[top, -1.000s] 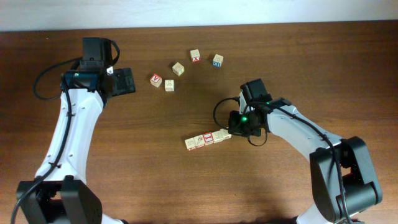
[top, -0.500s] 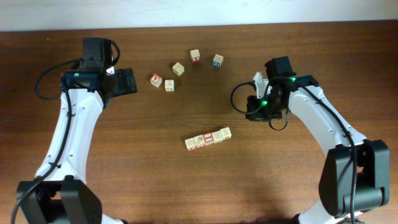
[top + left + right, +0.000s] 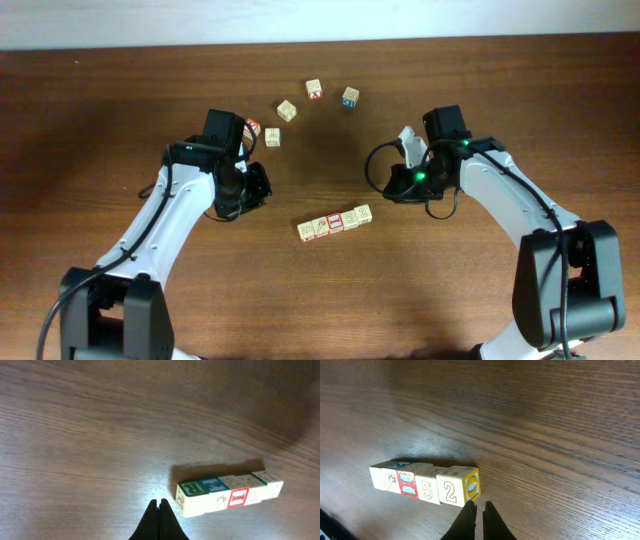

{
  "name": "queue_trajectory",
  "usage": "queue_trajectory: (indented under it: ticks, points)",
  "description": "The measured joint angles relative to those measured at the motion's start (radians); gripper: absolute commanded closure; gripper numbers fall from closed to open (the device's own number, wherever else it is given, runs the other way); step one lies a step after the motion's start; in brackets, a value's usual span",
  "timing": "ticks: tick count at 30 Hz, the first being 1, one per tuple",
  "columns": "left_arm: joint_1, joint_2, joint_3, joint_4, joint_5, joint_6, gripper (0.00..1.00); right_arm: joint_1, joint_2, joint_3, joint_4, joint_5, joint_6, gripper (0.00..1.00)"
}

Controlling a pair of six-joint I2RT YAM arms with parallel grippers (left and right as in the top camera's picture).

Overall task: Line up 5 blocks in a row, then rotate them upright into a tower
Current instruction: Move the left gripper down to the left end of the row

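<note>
Two arms lean in over a dark wooden worktop (image 3: 500, 80) with the row of five blocks (image 3: 335, 222) lying between them, touching end to end. The row's long axis runs nearly across the worktop from one arm to the other, and the end toward the right arm is angled slightly to the far edge. A few scattered cubes (image 3: 287, 110) sit well apart behind it.

The left end effector (image 3: 159, 510) is closed tip to tip and empty. In its own camera the row lies just ahead and off to one side. The right end effector (image 3: 479, 510) is all but closed, with only a sliver between the fingers, and holds nothing. It hovers just beside the row's yellow-faced end (image 3: 472, 485) and looks the nearer of the two. Neither touches the row, which lies flat on the wood. Any turn of the row would seem to hinge on a push at one end, across that long axis.
</note>
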Motion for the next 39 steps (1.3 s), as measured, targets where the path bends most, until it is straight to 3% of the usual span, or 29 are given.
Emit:
queue_trajectory:
  ticks: [5, 11, 14, 32, 35, 39]
  points:
    - [0.000, 0.000, -0.014, 0.000, -0.061, -0.002, 1.00, 0.000, 0.000, -0.002, -0.003, 0.015, 0.000, 0.91]
    - [-0.058, 0.000, -0.221, 0.097, -0.011, 0.000, 1.00, 0.000, 0.000, -0.003, -0.033, 0.018, 0.000, 0.91]
    - [-0.175, 0.001, -0.227, 0.163, -0.028, 0.007, 1.00, 0.002, 0.000, -0.005, -0.034, 0.018, 0.000, 0.91]
    - [-0.177, 0.071, -0.231, 0.308, 0.084, 0.059, 1.00, 0.002, 0.000, -0.010, -0.056, 0.018, 0.000, 0.91]
    - [-0.177, 0.071, -0.231, 0.286, 0.085, 0.031, 1.00, 0.002, -0.002, -0.115, 0.076, 0.018, 0.000, 0.91]
    - [-0.190, 0.071, -0.233, 0.290, 0.084, -0.013, 1.00, 0.002, -0.002, -0.133, 0.096, 0.018, -0.004, 0.92]
